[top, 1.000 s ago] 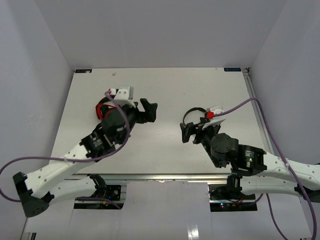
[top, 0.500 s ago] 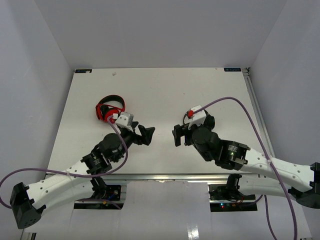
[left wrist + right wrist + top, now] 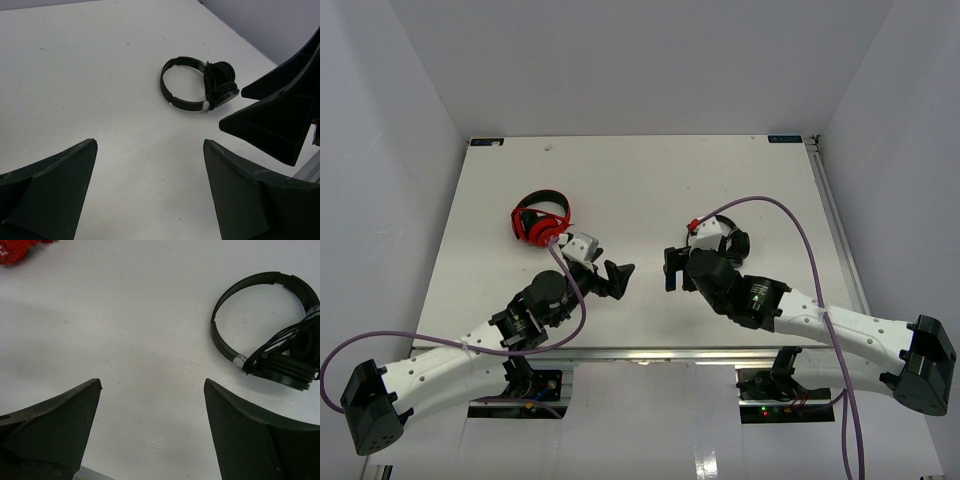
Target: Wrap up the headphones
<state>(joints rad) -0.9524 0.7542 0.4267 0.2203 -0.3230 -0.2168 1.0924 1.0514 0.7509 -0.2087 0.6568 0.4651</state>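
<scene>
The black headphones (image 3: 265, 340) are found lying flat on the white table (image 3: 650, 180), right of the middle. From above they are largely hidden under the right arm's wrist. The headband (image 3: 172, 85) is seen as an open loop, with the earcups (image 3: 221, 85) folded together at one end. The thin cable (image 3: 285, 337) is seen drawn in several strands across the earcups. No loose length is seen trailing over the table in either wrist view, though the plug end cannot be made out. The red headphones (image 3: 541, 222) are left well apart, on the left side.

Nothing is held. The left gripper (image 3: 618, 275) is kept with its fingers spread wide over bare table. The right gripper (image 3: 672, 268) is likewise spread wide. The two are pointed toward each other near the middle, with the headphones just beyond the right one.

The winding step is judged to be done or nearly so, with both tools standing off. If a loose end is found, a short reach by the right gripper to the earcups is called for, with the end pinched and tucked under the strands. Otherwise only a retreat is needed.
</scene>
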